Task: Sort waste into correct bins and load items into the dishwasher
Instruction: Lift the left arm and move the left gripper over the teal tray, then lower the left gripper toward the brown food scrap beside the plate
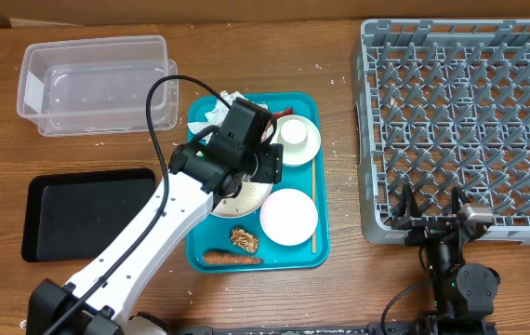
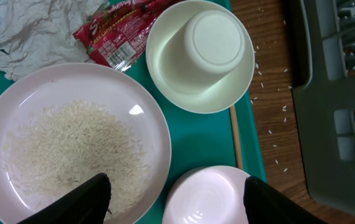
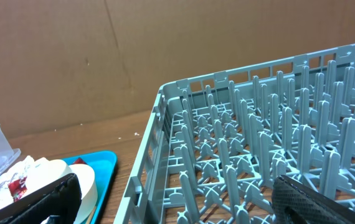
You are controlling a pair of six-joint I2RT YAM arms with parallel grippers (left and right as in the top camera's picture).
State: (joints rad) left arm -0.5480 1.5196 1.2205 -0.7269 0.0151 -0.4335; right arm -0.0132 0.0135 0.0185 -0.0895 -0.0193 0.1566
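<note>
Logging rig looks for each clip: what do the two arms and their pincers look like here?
The left arm has white tubular links and black joints, with a thin black cable looping off it. The right arm is mostly black. The left pincer and right pincer have black fingers.

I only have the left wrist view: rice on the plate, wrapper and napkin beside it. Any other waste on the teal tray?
Observer: Yes, overhead shows an orange carrot by the near edge of the teal tray, with a brown food lump beside it.
Operator: Anything binned yet?
Observer: No, the clear tub and the black tray both look empty.
Operator: And the other arm?
Observer: The right gripper is open at the near edge of the dish rack, holding nothing.
</note>
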